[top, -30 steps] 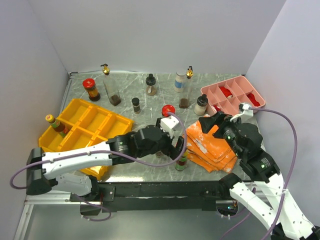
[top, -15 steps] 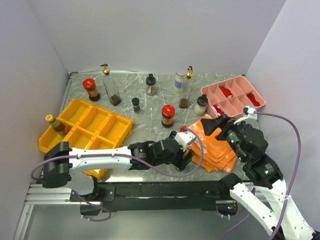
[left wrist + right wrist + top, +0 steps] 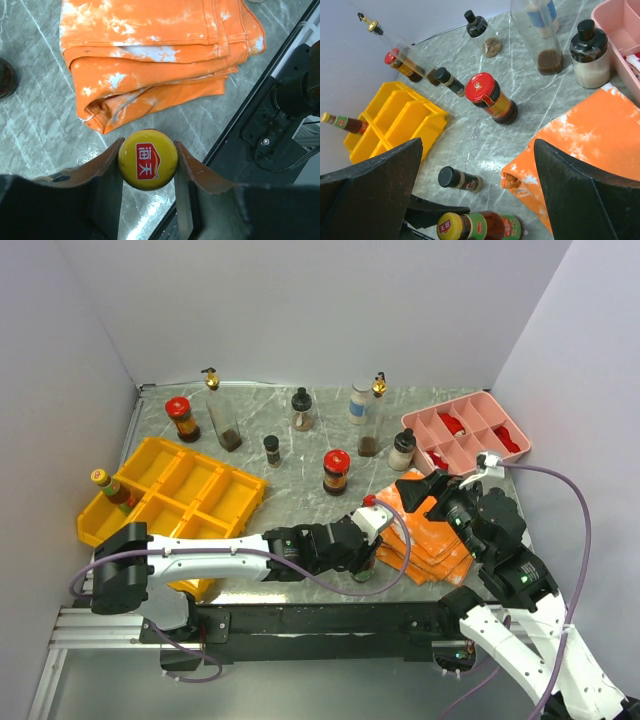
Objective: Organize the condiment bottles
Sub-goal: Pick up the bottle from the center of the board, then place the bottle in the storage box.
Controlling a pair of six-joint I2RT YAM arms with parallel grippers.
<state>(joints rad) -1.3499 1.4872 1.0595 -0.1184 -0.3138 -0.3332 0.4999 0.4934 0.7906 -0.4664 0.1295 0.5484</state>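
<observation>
The yellow-capped bottle (image 3: 148, 166) stands at the table's near edge, just beside the folded orange cloth (image 3: 150, 60). The left gripper (image 3: 148, 150) clamps its cap; the right gripper (image 3: 477, 145) hangs spread, empty. Step in hand: pickup. Next: probably lift straight, carry toward the yellow bin (image 3: 190, 485). Surface: grey marbled tabletop (image 3: 290, 465), enclosed by plain white walls (image 3: 300, 310).

White arms (image 3: 190, 558) with black joints and purple cables (image 3: 586, 540) carry a black left tool (image 3: 148, 146) and right tool (image 3: 477, 150).
</observation>
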